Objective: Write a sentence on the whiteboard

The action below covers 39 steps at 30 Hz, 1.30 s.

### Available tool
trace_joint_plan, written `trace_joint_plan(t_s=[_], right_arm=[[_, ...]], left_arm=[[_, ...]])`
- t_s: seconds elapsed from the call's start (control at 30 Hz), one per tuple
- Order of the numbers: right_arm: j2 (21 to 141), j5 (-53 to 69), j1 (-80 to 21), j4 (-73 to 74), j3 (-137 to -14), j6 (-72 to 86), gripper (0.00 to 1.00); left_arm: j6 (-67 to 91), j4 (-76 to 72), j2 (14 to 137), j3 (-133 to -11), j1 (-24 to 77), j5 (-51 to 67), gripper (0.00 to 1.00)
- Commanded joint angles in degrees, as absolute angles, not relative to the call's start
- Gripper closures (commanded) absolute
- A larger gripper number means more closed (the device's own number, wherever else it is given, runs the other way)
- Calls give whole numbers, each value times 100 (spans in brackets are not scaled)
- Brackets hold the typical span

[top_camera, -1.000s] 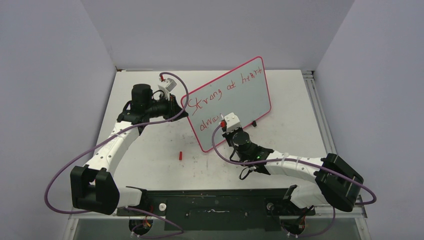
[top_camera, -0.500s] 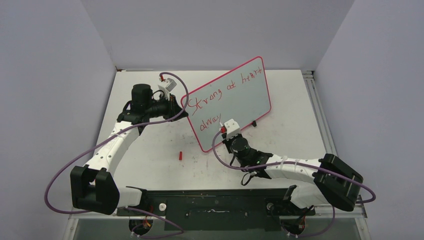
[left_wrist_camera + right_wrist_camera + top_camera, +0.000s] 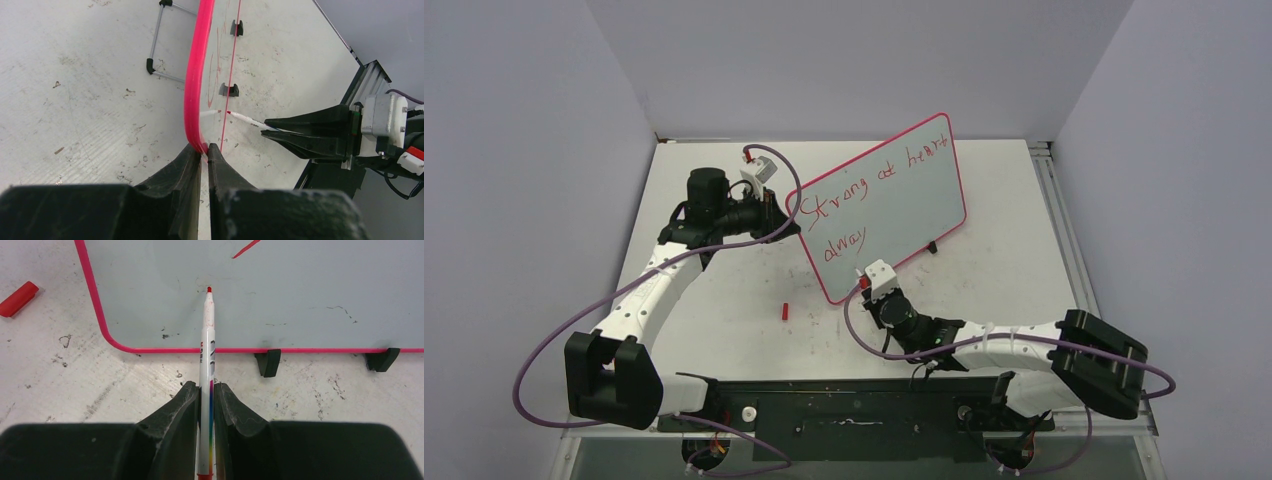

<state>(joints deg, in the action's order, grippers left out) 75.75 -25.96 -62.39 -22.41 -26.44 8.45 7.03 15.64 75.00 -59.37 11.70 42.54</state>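
Note:
The whiteboard (image 3: 904, 190) stands tilted on the table, and its pink-red rim (image 3: 192, 90) runs up the left wrist view. Red lettering of the sentence (image 3: 861, 188) reads "Strong at heart" with "alway" below it. My left gripper (image 3: 786, 215) (image 3: 204, 149) is shut on the board's left rim. My right gripper (image 3: 868, 288) (image 3: 206, 387) is shut on a white marker (image 3: 206, 335) with a red tip. That tip sits just off the board's lower face (image 3: 300, 290); the left wrist view shows a small gap between the marker (image 3: 245, 119) and the board.
A red marker cap (image 3: 784, 310) (image 3: 18, 298) lies on the scuffed table left of the board's near corner. Two black feet (image 3: 267, 362) (image 3: 382, 359) hold the board's lower edge. A wire stand (image 3: 159, 45) props it from behind.
My right gripper drew back from the board toward the near edge with the marker, uncovering the end of "alway". The left arm and the board stayed still.

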Motion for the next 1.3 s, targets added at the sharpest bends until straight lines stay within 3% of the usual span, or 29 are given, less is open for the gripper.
trace_joint_plan(t_s=[0.0,0.23,0.6,1.27], right_arm=[[7223,-3031,-6379,-2256,-2689,959,95],[6793,-3235,-6251,-1951,-2997,674,95],[6906,-2436,-5277,-2239,-3234,229,95],[7359,-2336,-5045,-2562,-3557,44,95]], left_arm=[[694,1282,7264,-5982,1169,4423,100],[694,1279,7260,-5984,1167,4425,100],[694,1274,7284,-5979,1165,4417,100],[703,1274,7302,-5972,1176,4422,100]])
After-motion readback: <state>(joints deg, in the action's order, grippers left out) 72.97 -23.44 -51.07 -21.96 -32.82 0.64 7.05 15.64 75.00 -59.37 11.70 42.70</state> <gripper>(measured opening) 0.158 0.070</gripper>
